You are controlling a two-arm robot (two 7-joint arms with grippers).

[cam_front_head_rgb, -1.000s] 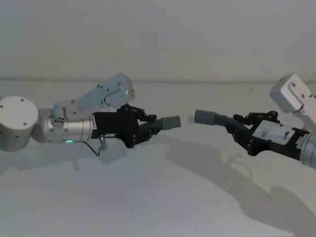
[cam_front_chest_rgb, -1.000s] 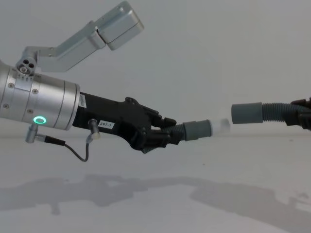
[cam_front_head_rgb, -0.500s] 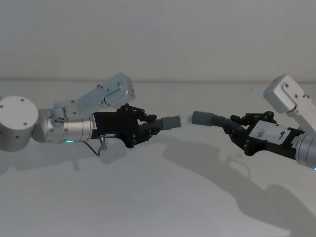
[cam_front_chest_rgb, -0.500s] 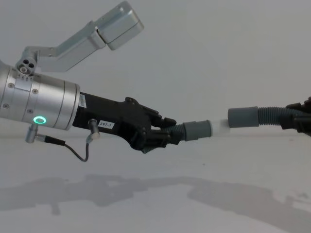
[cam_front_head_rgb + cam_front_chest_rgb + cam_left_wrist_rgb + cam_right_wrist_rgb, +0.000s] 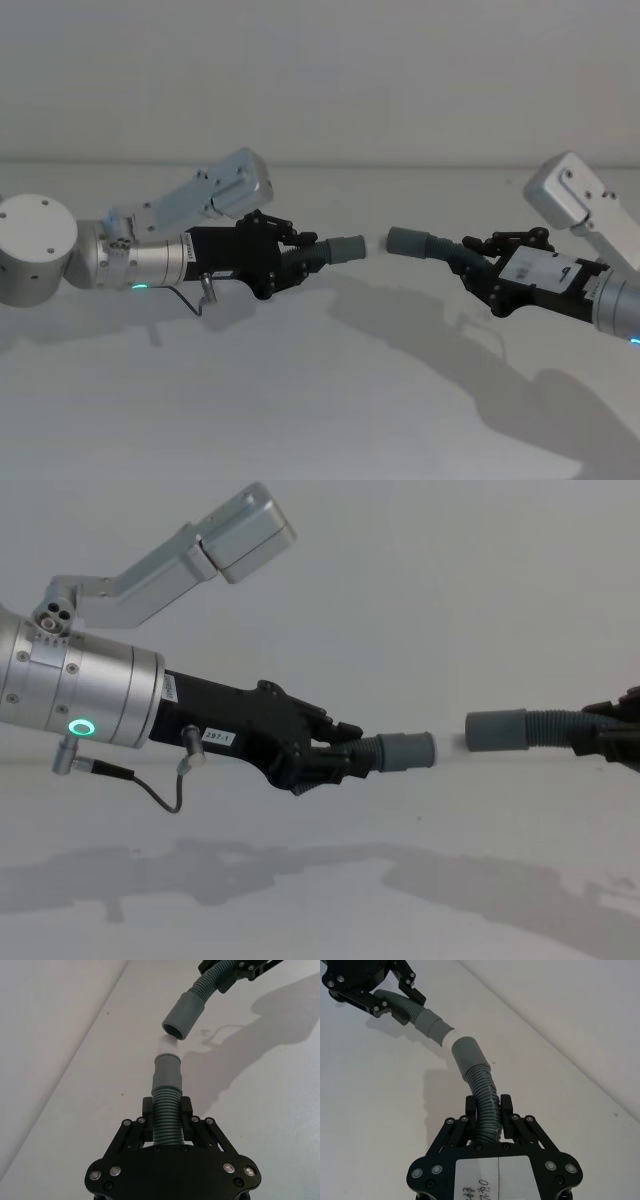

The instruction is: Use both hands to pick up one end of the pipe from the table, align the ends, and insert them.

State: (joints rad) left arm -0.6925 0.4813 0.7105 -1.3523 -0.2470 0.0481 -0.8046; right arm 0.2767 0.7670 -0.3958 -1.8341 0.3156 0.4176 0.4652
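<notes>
Above the table (image 5: 320, 400), well off its surface and about midway along its far edge, both hose pieces hang in the air. The left gripper (image 5: 300, 255) is clamped on the ribs of one hose (image 5: 166, 1115), its cuff (image 5: 346, 247) ending in a pale spigot (image 5: 169, 1046). The right gripper (image 5: 478, 262) is closed on the other hose (image 5: 485, 1102), whose cuff (image 5: 405, 240) sits just beside that spigot, mouth tilted. Pushed so, I judge the rim may catch the spigot's edge and the ribbed hose buckle or slip in the fingers.
</notes>
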